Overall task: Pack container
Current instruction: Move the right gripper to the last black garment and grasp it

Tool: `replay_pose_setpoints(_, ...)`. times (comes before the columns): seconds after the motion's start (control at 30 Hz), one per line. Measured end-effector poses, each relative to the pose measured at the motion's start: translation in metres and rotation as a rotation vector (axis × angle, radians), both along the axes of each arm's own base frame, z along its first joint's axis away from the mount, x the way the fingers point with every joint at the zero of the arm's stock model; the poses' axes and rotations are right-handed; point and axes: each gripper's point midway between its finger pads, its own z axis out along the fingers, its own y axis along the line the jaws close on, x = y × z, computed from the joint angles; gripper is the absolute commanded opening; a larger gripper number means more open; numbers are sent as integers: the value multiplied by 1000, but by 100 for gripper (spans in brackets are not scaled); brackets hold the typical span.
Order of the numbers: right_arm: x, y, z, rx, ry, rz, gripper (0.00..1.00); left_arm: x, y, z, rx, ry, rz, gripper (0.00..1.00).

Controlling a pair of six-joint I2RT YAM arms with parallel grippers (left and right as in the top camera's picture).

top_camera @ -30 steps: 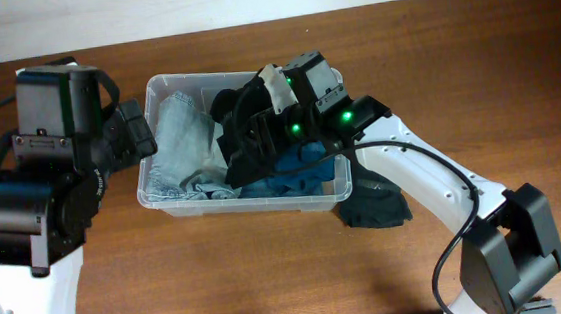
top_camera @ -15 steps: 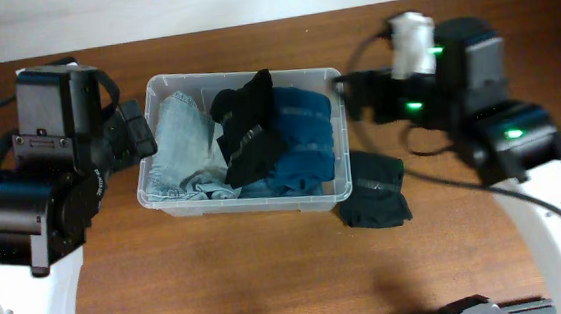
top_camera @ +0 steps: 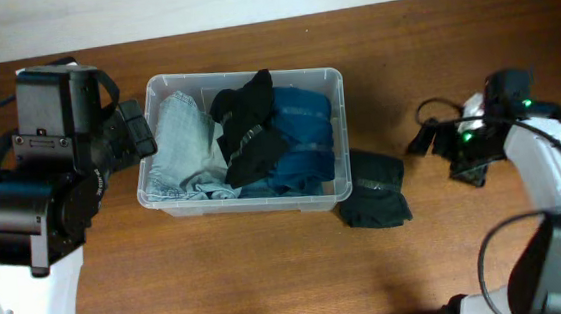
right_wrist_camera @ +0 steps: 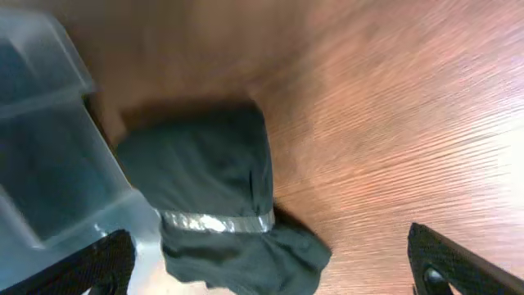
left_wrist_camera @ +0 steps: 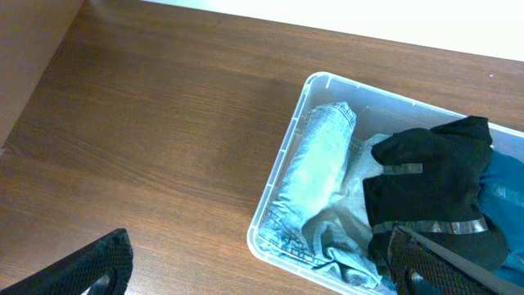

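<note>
Right wrist view: dark cloth (right_wrist_camera: 213,205) sits mid-frame beside the bin (right_wrist_camera: 65,98) — right hand (right_wrist_camera: 270,266), spread wide, should grab it.

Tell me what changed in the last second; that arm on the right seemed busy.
The right claw was down in the container at the black garment; it has let go, lifted out and swung far to the right, open. The black garment lies inside, on the blue one. The left arm, the container and the dark garment beside it have not moved.
</note>
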Motion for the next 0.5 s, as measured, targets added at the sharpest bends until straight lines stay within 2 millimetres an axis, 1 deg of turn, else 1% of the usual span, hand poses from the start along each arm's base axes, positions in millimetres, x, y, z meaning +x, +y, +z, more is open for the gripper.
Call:
replay_pose_setpoints(0.07,-5,10,-15,56,17,15,99,0,0,0,0,0,0,100)
replay_pose_setpoints(0.2,-6,17,-30,91,-13,26,97,0,0,0,0,0,0,99)
replay_pose_setpoints(0.3,-12,21,-44,106,-20,26,87,0,0,0,0,0,0,100)
replay_pose_setpoints(0.4,-15,28,-58,131,-54,28,80,0,0,0,0,-1,0,99)
replay_pose_setpoints(0.5,-13,38,-61,171,-104,47,75,0,0,0,0,0,0,99)
